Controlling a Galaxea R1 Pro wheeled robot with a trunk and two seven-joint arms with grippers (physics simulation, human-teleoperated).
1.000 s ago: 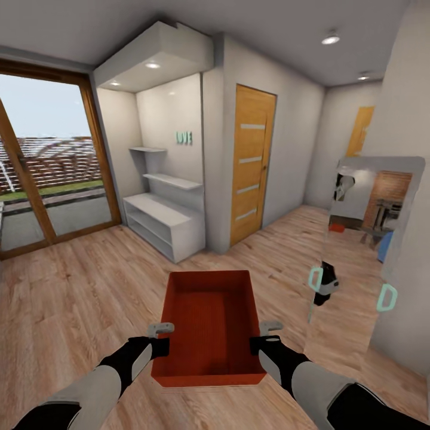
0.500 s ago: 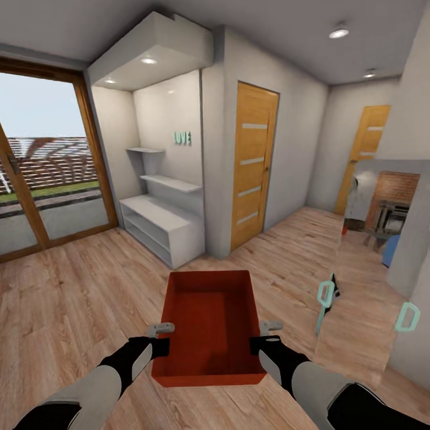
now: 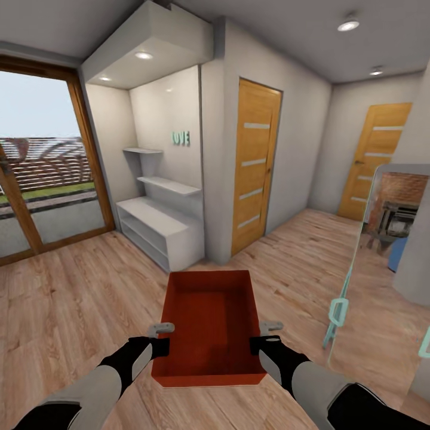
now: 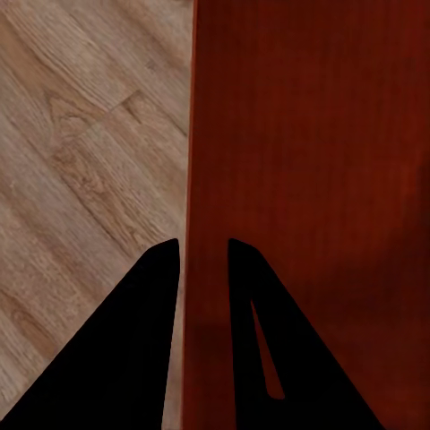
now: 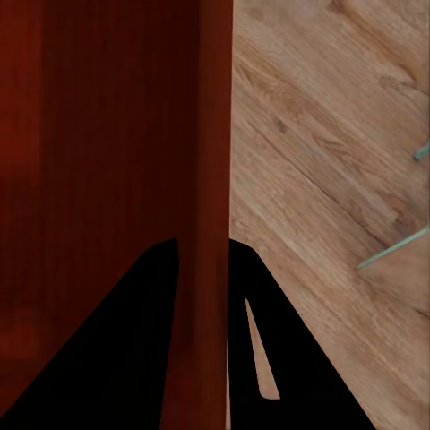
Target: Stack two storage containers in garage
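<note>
Wood-plank floor [image 3: 71, 298] has slid by; left hand [image 3: 162, 332] and right hand [image 3: 269, 330] stay clamped on container [image 3: 209, 325].

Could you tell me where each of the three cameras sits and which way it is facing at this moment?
Head view: from the robot's head, forward and down over the wood floor towards a wooden door; both forearms show, holding the storage container.
Left wrist view: along the left gripper, astride the container's wall.
Right wrist view: along the right gripper, likewise.
All three views share the container and floor.
</note>
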